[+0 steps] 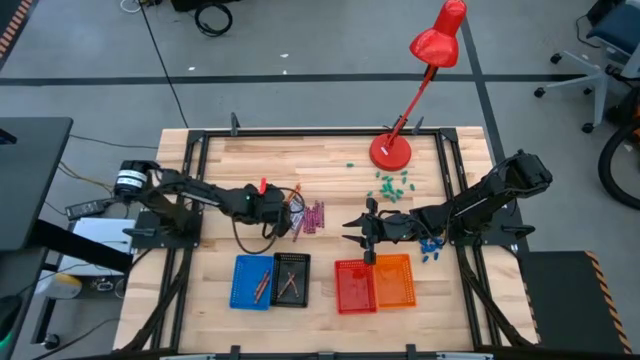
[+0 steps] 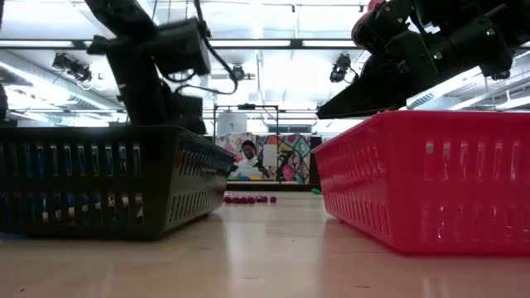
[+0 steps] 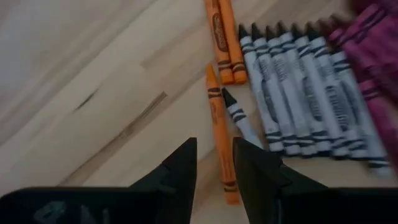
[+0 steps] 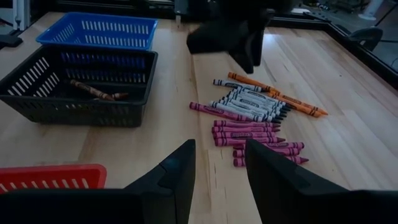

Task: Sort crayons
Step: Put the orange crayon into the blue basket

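The crayons (image 4: 255, 112) lie in a loose group on the table's middle (image 1: 310, 216): orange ones (image 3: 219, 37), grey-white ones (image 3: 305, 93) and magenta ones (image 3: 373, 68). One orange crayon (image 3: 217, 134) lies apart, next to a single grey-white one (image 3: 239, 118). My left gripper (image 3: 216, 165) is open and hovers over this orange crayon's end, one finger on either side. It also shows in the right wrist view (image 4: 245, 53). My right gripper (image 4: 214, 168) is open and empty, right of the crayons (image 1: 360, 230).
Four baskets stand in a row near the front edge: blue (image 1: 252, 281), black (image 1: 291, 278) with brown crayons (image 4: 96, 92), red (image 1: 353, 285) and orange (image 1: 394, 279). A red lamp (image 1: 392, 150), green bits (image 1: 390, 185) and blue chunks (image 1: 432, 248) lie to the right.
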Available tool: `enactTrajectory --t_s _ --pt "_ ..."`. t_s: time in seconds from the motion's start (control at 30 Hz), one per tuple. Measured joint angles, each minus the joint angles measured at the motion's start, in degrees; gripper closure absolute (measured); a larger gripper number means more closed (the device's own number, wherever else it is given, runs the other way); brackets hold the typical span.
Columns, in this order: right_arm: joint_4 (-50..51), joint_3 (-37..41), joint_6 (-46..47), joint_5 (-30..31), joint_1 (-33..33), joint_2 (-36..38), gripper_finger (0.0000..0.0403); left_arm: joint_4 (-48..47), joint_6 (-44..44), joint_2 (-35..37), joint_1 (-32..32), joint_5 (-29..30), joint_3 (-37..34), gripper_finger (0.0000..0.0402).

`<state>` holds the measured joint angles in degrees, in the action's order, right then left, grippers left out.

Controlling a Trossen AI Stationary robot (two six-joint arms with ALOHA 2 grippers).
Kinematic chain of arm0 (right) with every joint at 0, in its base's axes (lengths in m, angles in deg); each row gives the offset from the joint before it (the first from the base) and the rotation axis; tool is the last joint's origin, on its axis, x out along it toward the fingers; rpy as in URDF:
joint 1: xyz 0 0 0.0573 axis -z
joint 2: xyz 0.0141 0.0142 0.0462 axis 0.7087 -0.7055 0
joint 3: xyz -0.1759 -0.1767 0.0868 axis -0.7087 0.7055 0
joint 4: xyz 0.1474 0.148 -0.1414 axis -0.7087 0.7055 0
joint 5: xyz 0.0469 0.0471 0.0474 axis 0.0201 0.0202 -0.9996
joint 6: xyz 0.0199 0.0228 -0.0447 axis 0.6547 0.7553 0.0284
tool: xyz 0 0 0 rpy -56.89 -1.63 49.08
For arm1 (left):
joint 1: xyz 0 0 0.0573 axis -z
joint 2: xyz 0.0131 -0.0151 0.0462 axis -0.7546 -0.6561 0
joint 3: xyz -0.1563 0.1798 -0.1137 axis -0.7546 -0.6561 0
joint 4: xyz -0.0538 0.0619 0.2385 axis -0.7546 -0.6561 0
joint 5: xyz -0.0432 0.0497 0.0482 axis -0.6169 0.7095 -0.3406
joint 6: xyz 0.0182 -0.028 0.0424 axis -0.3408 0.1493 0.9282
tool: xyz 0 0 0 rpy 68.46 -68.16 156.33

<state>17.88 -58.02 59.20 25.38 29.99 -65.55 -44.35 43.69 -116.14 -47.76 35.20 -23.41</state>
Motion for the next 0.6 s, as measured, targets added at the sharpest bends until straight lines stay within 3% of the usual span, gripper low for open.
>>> enactTrajectory --t_s 0.43,0.6 --pt "0.0 0.0 0.0 0.0 0.0 0.0 0.0259 1.8 3.8 -4.8 -1.7 -0.4 0.2 0.0266" --pt "0.0 0.0 0.0 0.0 0.0 0.0 0.0259 1.7 4.8 -4.7 -4.1 -5.2 0.3 0.0281"
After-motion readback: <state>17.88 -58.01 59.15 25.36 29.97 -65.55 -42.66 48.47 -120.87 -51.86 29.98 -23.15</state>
